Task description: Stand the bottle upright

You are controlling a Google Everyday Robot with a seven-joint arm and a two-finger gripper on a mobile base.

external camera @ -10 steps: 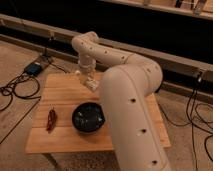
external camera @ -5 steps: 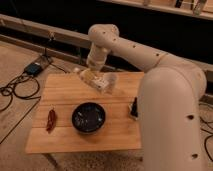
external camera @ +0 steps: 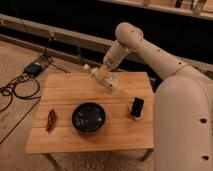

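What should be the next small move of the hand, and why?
Probably rotate the wrist to bring the bottle vertical. The hand, above the far side of the table, is shut on the bottle, which is tilted, its neck pointing up and to the left.

No text, label, brand, number or sign can be read anywhere. The gripper [external camera: 102, 74], shut above the far side of the counter [external camera: 65, 95], bears no marking that can be made out, and neither does the bottle [external camera: 110, 84] next to it. The black slab in its white stand [external camera: 137, 108] shows a plain dark face, the dark bowl [external camera: 88, 117] has no lettering, and the white arm [external camera: 150, 52] carries only small dark dots, no writing.
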